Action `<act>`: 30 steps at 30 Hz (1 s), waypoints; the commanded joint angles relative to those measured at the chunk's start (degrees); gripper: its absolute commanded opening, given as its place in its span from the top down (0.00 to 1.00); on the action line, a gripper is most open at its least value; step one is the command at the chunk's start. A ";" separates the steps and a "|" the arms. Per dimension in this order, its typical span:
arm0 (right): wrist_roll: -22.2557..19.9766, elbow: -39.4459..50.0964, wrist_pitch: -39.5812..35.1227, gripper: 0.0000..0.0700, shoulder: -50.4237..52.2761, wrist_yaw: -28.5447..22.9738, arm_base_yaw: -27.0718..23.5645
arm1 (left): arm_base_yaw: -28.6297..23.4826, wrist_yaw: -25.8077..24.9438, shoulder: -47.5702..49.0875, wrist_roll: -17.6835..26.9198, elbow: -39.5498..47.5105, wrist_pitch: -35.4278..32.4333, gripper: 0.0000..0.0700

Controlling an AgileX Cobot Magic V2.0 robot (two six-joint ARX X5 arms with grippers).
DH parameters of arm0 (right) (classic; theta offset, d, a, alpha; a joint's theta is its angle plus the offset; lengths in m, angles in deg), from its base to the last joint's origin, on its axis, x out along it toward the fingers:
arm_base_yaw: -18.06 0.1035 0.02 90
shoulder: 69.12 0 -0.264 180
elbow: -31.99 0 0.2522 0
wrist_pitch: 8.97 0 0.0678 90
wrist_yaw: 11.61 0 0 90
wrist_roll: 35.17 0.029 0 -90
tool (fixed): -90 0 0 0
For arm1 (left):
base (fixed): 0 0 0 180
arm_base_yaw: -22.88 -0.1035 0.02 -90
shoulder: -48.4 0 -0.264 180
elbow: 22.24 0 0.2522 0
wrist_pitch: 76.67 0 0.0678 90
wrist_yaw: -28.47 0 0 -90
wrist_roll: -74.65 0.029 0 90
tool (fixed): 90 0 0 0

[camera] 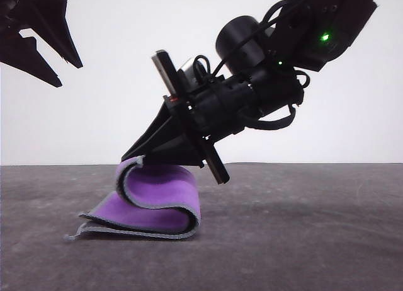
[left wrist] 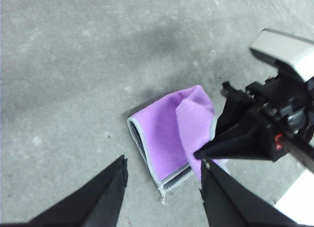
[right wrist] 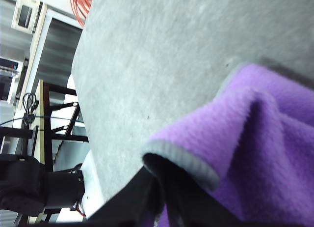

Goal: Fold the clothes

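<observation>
From the front, the cloth (camera: 154,199) lies on the grey table (camera: 302,228), curled in an S shape with its purple side out. The right fingers (camera: 135,157) pinch its raised top edge; that arm slants down from the upper right. The left fingers (camera: 56,58) hang open, high up.

From the left wrist, the folded cloth (left wrist: 169,133) lies below the spread left fingers (left wrist: 162,197).

From the right wrist, the grey hem (right wrist: 181,160) sits clamped.

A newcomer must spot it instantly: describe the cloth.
On the grey table, below the right hand, lies the cloth, one edge pinched and lifted into an S-shaped curl. It is bright purple with a light grey hem, the one colourful thing there.
</observation>
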 commanded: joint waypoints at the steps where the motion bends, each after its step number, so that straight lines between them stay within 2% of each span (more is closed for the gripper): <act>1: 0.51 -1.20 -0.55 0.87 -1.24 -0.19 0.59 | 0.03 -0.16 -0.79 -0.20 -1.05 -0.42 0.59; 3: 0.46 -1.20 -0.52 0.72 -1.24 -0.15 0.59 | 0.02 -0.16 -0.79 -0.20 -1.07 -0.42 0.59; 7: 0.45 -1.20 -0.55 0.55 -1.24 0.24 0.54 | 0.02 -0.16 -0.79 -0.20 -1.05 -0.44 0.59; 9: 0.41 -1.20 -0.55 0.51 -1.24 0.46 0.46 | 0.02 -0.16 -0.79 -0.20 -1.05 -0.44 0.59; 12: 0.10 -1.23 -0.58 0.51 -1.24 0.99 0.46 | 0.02 -0.14 -0.79 -0.20 -1.05 -0.41 0.59; 18: -1.03 -3.32 -0.68 0.45 -0.86 7.92 -0.24 | 0.01 -0.13 -0.78 -0.20 -1.05 0.16 0.59; 22: -3.95 -5.20 1.31 0.42 0.81 7.72 -1.43 | -0.46 1.42 -0.61 0.03 -1.05 2.36 0.59; 26: -9.43 -5.48 6.73 0.42 5.19 4.01 -4.12 | -1.66 7.39 0.26 -0.22 -1.05 3.76 0.59; 28: -14.43 -5.48 12.61 0.42 8.43 -0.45 -5.98 | -2.60 8.83 1.19 -0.74 -1.05 3.88 0.59; 30: -20.04 -5.48 19.87 0.42 12.60 -7.40 -8.10 | -3.56 9.28 2.60 -0.93 -1.05 3.65 0.59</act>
